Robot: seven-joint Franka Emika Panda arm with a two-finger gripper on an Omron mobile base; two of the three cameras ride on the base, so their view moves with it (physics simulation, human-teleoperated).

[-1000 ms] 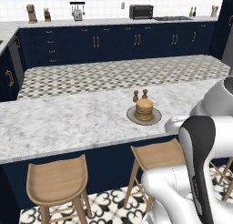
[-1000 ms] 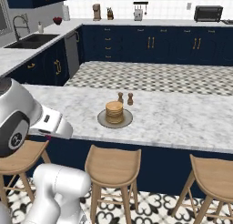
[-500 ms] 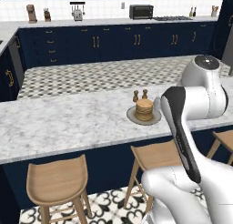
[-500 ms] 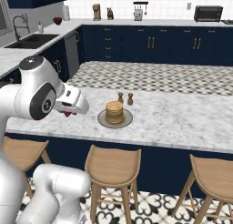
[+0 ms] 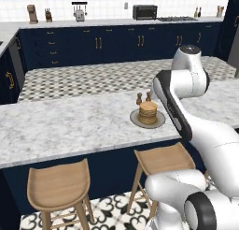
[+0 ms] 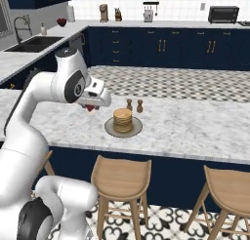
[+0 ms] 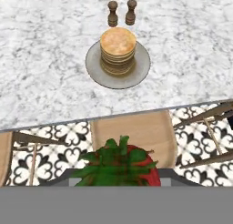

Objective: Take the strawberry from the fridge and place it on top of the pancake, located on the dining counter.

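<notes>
My gripper has swung up, holding the strawberry at frame bottom; the pancake sits near the top, closer now.

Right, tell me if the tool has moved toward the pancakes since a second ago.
Yes. In the right base view the tool, holding the strawberry, has risen and swung right toward the pancakes, stopping short of their plate.

Navy base cabinets with gold handles line the far wall under a white tiled backsplash. A toaster oven sits on the pale back worktop. Wooden stools stand on black-and-white patterned floor tiles. A sink sits at left.
</notes>
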